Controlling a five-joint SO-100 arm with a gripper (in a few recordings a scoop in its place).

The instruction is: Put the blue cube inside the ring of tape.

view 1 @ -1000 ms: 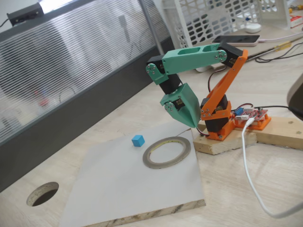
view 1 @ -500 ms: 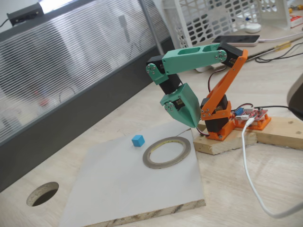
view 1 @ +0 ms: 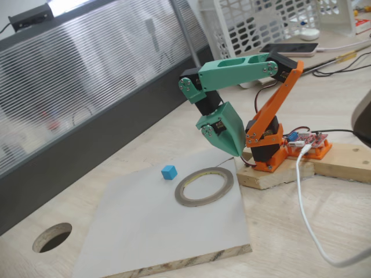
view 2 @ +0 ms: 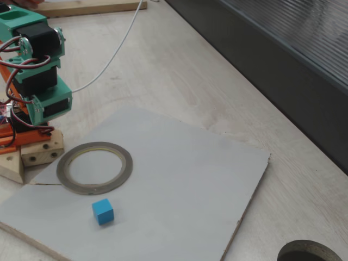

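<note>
The tiny sky-blue cube [view 1: 168,172] [view 2: 103,211] rests on a pale grey board [view 1: 151,231] [view 2: 190,174]. It lies just outside the ring of tape [view 1: 197,202] [view 2: 92,190], a thin flat grey-brown roll with a yellowish inner rim and nothing in its hollow centre. My teal gripper [view 1: 236,150] hangs point-down above the board's far corner, beyond the ring and a good way from the cube. Its fingers sit together in one wedge with nothing between them.
The arm's orange base stands on a wooden block [view 1: 272,174] beside the board, with a red circuit board [view 1: 310,142] and a white cable [view 1: 304,202] nearby. A round hole [view 1: 52,237] [view 2: 307,253] is cut in the tabletop. A white crate [view 1: 261,23] stands behind.
</note>
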